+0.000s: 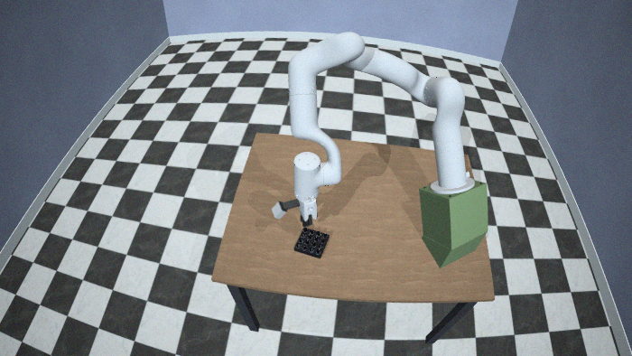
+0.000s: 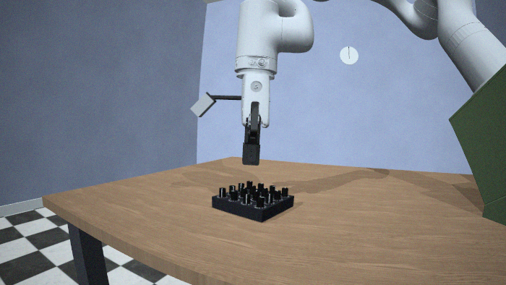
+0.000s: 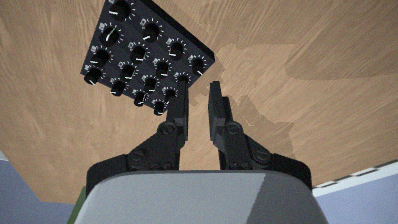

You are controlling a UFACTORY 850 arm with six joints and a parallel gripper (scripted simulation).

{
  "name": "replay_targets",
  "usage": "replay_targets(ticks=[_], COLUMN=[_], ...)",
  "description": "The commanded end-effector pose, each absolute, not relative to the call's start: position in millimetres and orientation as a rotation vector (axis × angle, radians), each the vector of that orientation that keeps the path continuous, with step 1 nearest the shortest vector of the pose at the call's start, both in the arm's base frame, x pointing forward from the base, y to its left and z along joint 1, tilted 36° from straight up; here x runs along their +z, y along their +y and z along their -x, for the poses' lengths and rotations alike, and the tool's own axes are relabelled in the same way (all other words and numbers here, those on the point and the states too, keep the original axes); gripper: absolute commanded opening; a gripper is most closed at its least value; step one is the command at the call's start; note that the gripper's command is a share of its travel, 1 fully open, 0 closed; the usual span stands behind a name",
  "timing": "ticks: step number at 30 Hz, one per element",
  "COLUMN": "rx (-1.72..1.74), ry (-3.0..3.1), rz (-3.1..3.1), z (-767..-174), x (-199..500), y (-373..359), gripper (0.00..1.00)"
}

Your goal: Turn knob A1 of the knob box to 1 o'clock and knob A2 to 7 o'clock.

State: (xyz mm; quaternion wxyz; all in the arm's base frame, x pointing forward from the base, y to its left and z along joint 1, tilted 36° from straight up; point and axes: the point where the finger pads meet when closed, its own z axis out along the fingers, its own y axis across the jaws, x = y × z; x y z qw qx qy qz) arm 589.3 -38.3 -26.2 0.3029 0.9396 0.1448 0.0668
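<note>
above the knob box (image 2: 253,205) hung the claw (image 2: 251,158), well clear of every knob, fingers drawn close with a slim gap and nothing between them. the box stood on its feet on the wooden surface (image 2: 361,224), near the front left part. from the wrist view it lay off to the upper left, skewed to the claw. risk, as i judged it: coming down on that skew, a finger could clip a neighbouring knob and shift its line, or the claw could settle on the wrong knob.
</note>
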Motion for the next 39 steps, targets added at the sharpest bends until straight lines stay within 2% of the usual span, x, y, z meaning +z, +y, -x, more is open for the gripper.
replay_targets(ticks=[1,30,39], rx=[0.092,-0.242,-0.292], ry=[0.568,1.515,1.646], rz=[-2.453,-2.030,-1.936], z=[-589.7,-587.6,-587.2], x=[-24.3,-17.1,-16.1], y=[-37.0,-32.1,-31.3], gripper=[0.19,0.19,0.19])
